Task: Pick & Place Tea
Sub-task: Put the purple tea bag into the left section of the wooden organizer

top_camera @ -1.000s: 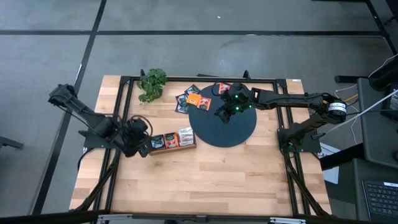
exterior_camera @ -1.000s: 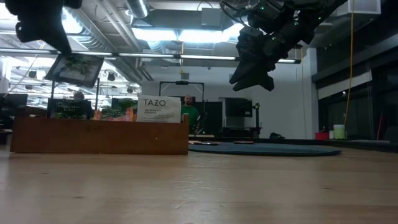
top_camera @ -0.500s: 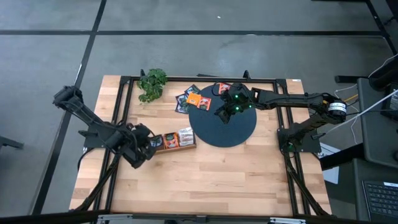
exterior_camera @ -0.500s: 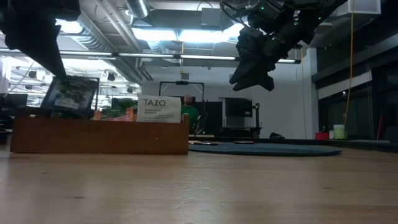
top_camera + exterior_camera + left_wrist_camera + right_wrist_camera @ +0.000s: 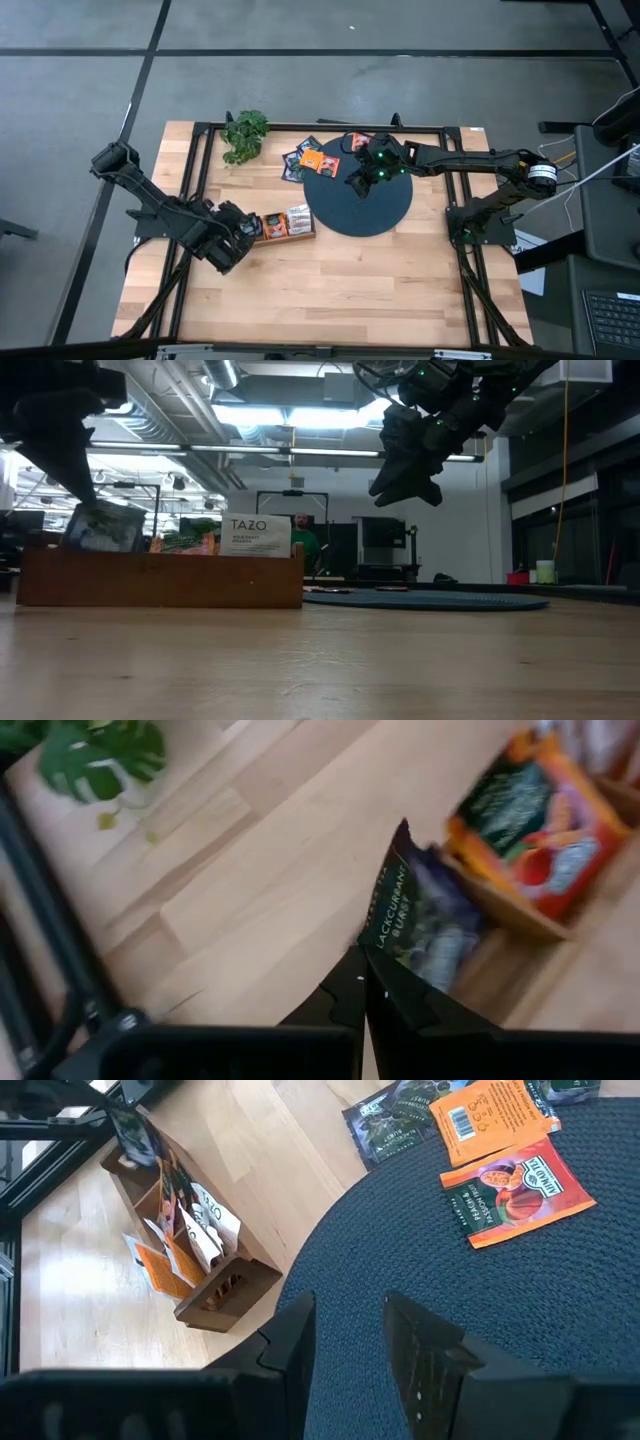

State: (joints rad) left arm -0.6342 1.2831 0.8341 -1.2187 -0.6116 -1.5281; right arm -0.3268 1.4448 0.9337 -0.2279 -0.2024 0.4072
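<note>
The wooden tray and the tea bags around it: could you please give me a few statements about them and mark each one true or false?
1. The left gripper has its jaws shut on a dark tea bag. True.
2. The right gripper holds an orange tea bag. False: its jaws are open and empty above the dark disc.
3. The held bag is at the wooden tray. True: it is at the tray's end farthest from the disc.
4. The tray is empty. False: bags already stand in it, one white bag reading TAZO.
5. The plant sits on the disc. False: it stands on the table.
</note>
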